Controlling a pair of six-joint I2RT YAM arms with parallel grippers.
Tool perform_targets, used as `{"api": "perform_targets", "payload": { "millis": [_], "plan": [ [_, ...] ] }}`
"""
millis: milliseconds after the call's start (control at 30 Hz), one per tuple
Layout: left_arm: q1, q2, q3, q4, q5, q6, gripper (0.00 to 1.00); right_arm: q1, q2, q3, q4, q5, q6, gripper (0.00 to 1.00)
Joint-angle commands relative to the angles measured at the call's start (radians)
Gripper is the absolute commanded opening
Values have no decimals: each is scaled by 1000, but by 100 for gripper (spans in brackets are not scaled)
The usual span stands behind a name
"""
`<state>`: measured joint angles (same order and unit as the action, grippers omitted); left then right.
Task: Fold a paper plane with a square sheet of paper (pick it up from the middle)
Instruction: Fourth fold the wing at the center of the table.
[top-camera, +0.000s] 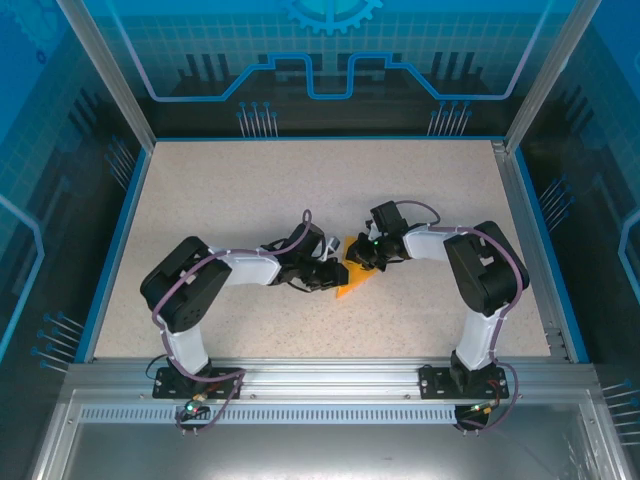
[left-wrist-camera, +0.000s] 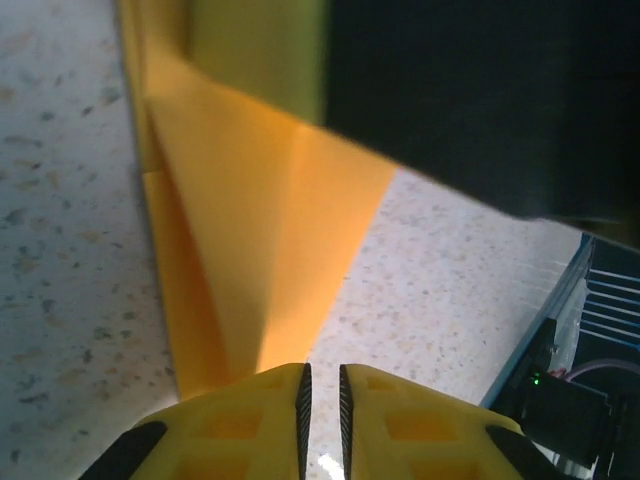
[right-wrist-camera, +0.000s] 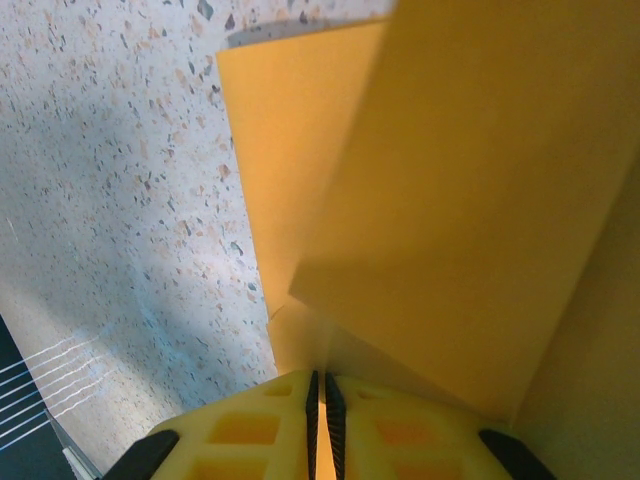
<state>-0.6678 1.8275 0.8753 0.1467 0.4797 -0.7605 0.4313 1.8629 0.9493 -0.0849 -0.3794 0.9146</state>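
Bright-orange paper (left-wrist-camera: 250, 250) on a beige, dark-speckled table (top-camera: 250, 190) — yellow fingers (left-wrist-camera: 240, 420) with black ridged pads (left-wrist-camera: 304, 420).

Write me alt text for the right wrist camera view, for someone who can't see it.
The right gripper is shut on the near edge of a folded orange paper, a sliver of orange showing between its yellow fingers. The paper's overlapping layers spread up and to the right; speckled table lies to the left.

Orange paper (top-camera: 352, 277) — partly hidden, edge-cropped
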Motion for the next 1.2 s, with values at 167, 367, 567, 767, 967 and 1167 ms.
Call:
{"api": "perform_targets", "payload": {
  "millis": [167, 367, 567, 767, 967, 1167],
  "plan": [
    [-6, 32, -38, -129, -39, 10, 18, 0, 83, -41, -122, 117, -17, 16],
    [-9, 7, -100, -179, -48, 54, 16, 0, 86, -35, -130, 120, -17, 16],
    [-12, -42, -114, -184, -53, 73, 16, 0, 84, -35, -133, 123, -16, 16],
    [-13, -149, -91, -192, -96, 71, 15, 0, 83, -35, -133, 123, -18, 16],
    [-13, -214, -53, -145, -109, 47, 16, 0, 82, -35, -131, 122, -16, 16],
    [-16, -113, 16, -55, 5, 13, 20, 0, 84, -31, -131, 119, -18, 16]
  ]
}}
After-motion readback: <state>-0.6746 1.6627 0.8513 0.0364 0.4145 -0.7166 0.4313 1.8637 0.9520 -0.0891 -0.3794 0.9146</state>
